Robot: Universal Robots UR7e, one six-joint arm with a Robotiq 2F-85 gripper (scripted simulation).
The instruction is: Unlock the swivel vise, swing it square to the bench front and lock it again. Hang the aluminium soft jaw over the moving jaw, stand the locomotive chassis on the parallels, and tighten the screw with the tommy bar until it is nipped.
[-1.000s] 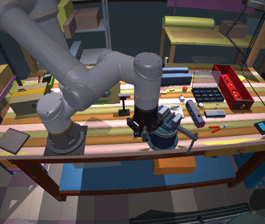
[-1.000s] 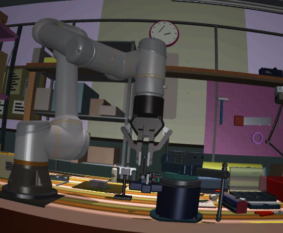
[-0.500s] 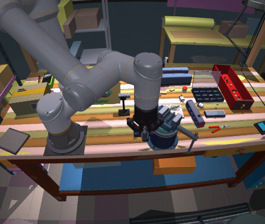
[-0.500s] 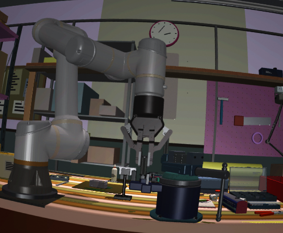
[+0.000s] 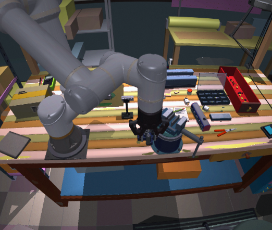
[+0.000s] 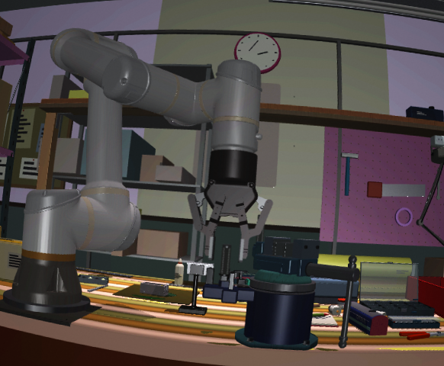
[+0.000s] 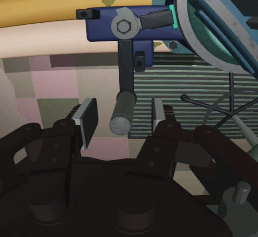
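The swivel lock lever, a dark bar with a knurled grip, stands up from a blue bracket at the left of the vise base. The swivel vise sits on its round dark base at the bench's front edge, its jaws turned at an angle to the front. Its tommy bar hangs through the screw end on the right. A blue-and-maroon locomotive lies on the bench right of the vise. My gripper is open around the lever's grip, holding nothing.
Behind the vise lie blue coaches, a compartment tray and a red bin. A small T-shaped stand rises left of the gripper. Red-handled pliers lie to the right, and the arm's base is to the left.
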